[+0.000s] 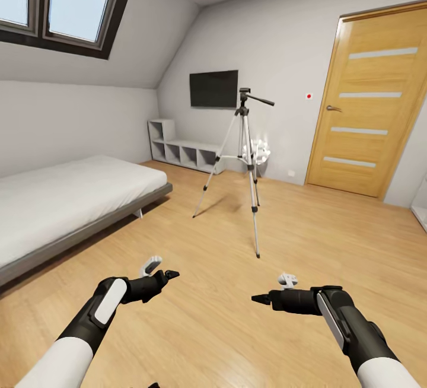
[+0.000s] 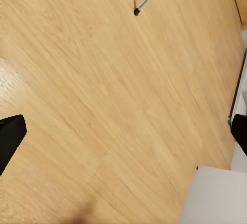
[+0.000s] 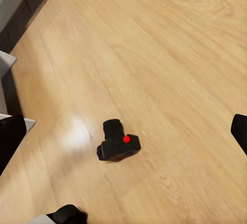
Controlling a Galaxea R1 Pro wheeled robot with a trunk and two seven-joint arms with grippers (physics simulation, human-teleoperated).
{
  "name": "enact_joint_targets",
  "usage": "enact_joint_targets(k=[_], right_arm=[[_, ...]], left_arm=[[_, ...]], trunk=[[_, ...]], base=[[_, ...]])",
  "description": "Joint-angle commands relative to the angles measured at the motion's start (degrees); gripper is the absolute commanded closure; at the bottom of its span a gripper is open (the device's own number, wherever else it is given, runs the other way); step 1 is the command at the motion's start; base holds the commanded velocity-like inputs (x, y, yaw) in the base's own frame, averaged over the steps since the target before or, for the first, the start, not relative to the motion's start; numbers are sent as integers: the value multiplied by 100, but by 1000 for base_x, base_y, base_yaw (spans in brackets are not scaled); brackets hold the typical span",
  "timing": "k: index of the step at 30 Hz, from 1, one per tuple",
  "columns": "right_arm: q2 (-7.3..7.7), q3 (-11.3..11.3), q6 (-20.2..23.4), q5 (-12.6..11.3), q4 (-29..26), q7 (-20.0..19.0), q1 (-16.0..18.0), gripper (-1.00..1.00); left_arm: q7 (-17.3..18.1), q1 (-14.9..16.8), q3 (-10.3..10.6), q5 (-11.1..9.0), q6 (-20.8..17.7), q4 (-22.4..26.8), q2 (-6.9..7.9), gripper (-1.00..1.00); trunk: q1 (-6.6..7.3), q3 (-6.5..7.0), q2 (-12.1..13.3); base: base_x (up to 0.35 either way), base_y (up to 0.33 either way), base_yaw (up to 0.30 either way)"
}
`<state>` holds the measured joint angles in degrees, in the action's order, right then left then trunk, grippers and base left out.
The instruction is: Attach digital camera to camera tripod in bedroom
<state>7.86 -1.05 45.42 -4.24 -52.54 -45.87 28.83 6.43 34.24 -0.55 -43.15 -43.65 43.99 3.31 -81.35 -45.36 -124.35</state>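
Centrally in the head view, the camera tripod (image 1: 244, 156) stands upright on the light wood floor (image 1: 308, 239) of the bedroom, its three silver legs spread and its black pan head with long handle at the top. Beyond the tripod, a black TV (image 1: 214, 89) hangs on the wall above a low grey shelf unit (image 1: 184, 149); a wooden door (image 1: 372, 100) lies to the tripod's right and a white bed (image 1: 65, 198) to its left. Nearer the robot than the tripod, the left gripper (image 1: 172, 273) and right gripper (image 1: 256, 299) hover above bare floor, well apart, each empty with fingers spread wide in its wrist view. The digital camera (image 3: 118, 143) rests on the floor to the left of the right gripper, red button up, untouched. One tripod foot (image 2: 137, 12) appears in the left wrist view.
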Motion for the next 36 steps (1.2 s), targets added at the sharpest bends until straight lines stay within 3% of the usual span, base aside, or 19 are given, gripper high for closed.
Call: enact_joint_targets(k=[1,36], right_arm=[[-1,-4,47,-46,-4,8,3,-100],[-2,-11,39,-60,-7,26,4,-100]], left_arm=[[20,3,-6,11,-23,2,1,-100],[-5,3,-5,24,-4,-5,-6,-100]], trunk=[[-22,-24,-44],[-790,-653,-1448]], base=[[0,0,0],[0,0,0]])
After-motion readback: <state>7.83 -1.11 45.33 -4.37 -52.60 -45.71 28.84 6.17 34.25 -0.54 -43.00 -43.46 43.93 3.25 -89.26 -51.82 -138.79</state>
